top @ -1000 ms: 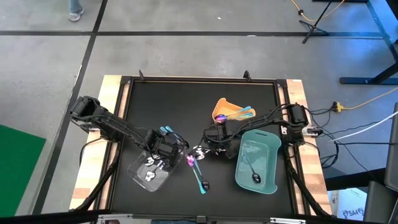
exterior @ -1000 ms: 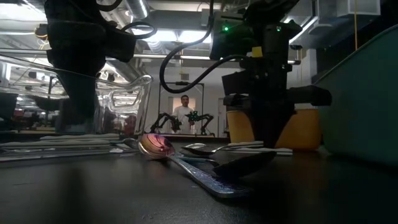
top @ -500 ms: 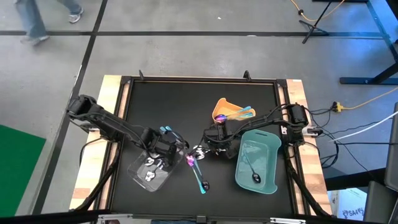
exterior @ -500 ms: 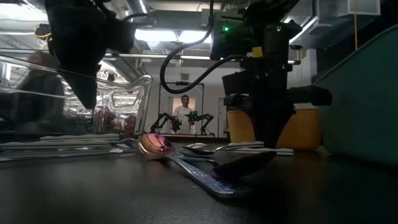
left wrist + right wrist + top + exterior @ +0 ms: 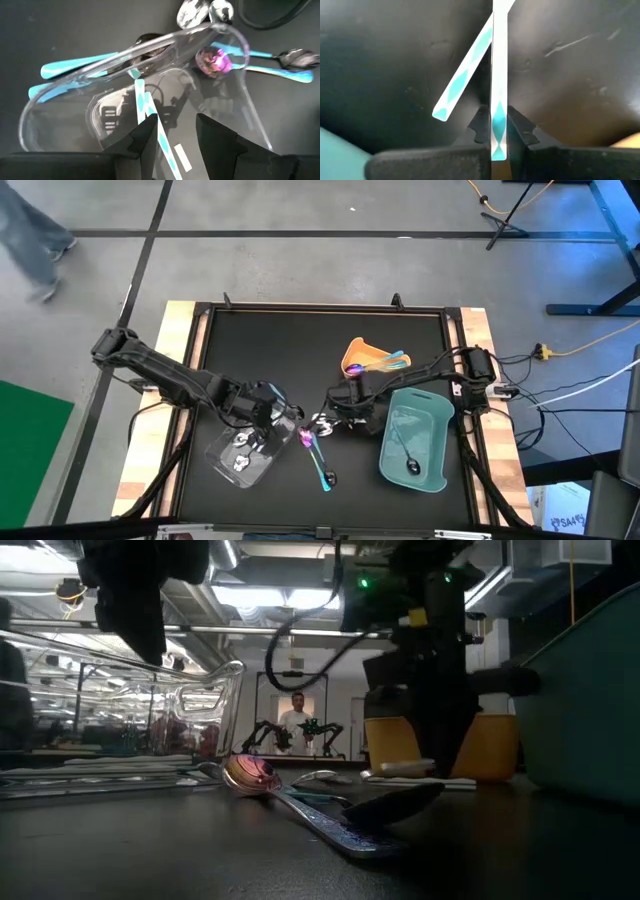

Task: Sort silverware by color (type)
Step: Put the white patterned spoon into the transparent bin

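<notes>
My right gripper (image 5: pixel 338 412) stands over the loose pile of silverware (image 5: pixel 320 425) in the middle of the table, shut on a white utensil handle with teal diamonds. A second such handle (image 5: pixel 462 80) lies beside it. My left gripper (image 5: pixel 268 412) hangs open above the clear tray (image 5: pixel 243 452), which holds silver spoons. In the left wrist view a white-and-teal handle (image 5: pixel 147 107) shows between the open fingers (image 5: pixel 175 122), and an iridescent spoon (image 5: pixel 212 59) and teal handles (image 5: pixel 75 62) lie beyond the tray's rim. My right gripper pinches the white-and-teal handle (image 5: pixel 498 95) near its free end between the two fingers (image 5: pixel 480 122), coming from above and pointing down. The handle runs straight out from between them, and its held end (image 5: pixel 405 768) sits nearly level, just off the table. My left gripper: I cannot tell whether the handle beside one finger touches it.
A yellow tray (image 5: pixel 362 350) with teal-handled spoons stands behind the right gripper. The teal tray (image 5: pixel 430 465) with one dark spoon (image 5: pixel 408 463) is to its right. An iridescent spoon (image 5: pixel 250 775) and a teal-handled spoon (image 5: pixel 322 472) lie on the near side.
My left gripper has risen over the clear tray, and its arm has drawn back a little toward the table's left edge. My right gripper has stayed over the pile, and the held end of the white-and-teal handle has come up slightly off the table.
</notes>
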You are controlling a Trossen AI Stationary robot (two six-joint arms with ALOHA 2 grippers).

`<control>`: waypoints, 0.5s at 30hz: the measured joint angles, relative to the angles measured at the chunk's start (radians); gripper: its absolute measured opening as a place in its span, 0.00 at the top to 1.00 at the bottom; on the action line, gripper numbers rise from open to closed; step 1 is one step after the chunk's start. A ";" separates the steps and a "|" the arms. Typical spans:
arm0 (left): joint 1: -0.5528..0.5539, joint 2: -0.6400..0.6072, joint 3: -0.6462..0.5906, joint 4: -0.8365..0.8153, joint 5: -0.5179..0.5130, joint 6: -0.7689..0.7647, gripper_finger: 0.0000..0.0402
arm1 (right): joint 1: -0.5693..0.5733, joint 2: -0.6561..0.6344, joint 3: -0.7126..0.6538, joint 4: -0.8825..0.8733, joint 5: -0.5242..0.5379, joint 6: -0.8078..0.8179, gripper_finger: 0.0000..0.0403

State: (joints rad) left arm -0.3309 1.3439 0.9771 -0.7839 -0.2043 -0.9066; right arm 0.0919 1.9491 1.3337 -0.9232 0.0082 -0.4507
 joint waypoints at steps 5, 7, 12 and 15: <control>0.000 -0.039 0.000 -0.009 -0.008 0.002 0.68 | 0.000 0.000 0.094 -0.101 0.000 0.000 0.96; 0.000 -0.053 0.000 -0.013 -0.016 0.002 0.68 | 0.000 0.000 0.134 -0.136 0.008 0.000 0.96; -0.005 -0.090 0.000 -0.018 -0.022 0.003 0.68 | 0.000 0.000 0.229 -0.234 0.011 0.000 0.96; -0.005 -0.101 0.000 -0.006 -0.022 0.003 0.68 | 0.000 0.000 0.277 -0.276 0.011 0.000 0.96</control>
State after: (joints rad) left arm -0.3359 1.2429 0.9775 -0.7902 -0.2265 -0.9039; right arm 0.0921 1.9488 1.6102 -1.1995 0.0189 -0.4511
